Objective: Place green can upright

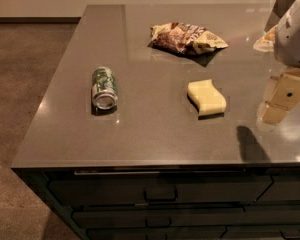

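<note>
The green can [104, 87] lies on its side on the left part of the grey counter [155, 134], its silver end facing the front edge. The gripper [281, 100] hangs above the counter's right side, far to the right of the can and to the right of the yellow sponge [206, 97]. It holds nothing that I can see.
A crumpled brown and cream chip bag [186, 38] lies at the back middle. Another package [265, 40] sits at the back right behind the arm. The counter's front edge drops to dark drawers [160, 194]. Brown floor lies to the left.
</note>
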Motion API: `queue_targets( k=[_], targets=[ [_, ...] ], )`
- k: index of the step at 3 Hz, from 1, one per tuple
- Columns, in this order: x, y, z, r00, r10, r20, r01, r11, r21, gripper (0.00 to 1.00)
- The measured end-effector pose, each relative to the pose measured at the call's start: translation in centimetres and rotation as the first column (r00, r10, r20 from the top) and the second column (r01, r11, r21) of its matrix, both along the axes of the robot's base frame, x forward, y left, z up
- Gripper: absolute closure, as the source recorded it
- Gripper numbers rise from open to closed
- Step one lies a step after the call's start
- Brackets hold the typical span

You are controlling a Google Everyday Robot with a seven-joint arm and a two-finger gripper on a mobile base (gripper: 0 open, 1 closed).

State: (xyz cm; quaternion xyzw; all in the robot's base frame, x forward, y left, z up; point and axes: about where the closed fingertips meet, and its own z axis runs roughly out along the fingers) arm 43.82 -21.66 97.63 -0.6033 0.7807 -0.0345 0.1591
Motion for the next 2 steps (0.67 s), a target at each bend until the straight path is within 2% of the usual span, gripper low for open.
queue_targets(
  k=[1,2],
  targets=[
    [0.0,0.0,0.0,1.0,0.0,0.0,0.0,1.0,0.0,0.0],
    [0.09,0.36,0.44,0.9999,0.012,0.003,-0.012,0.999,0.041,0.0]
  ],
)
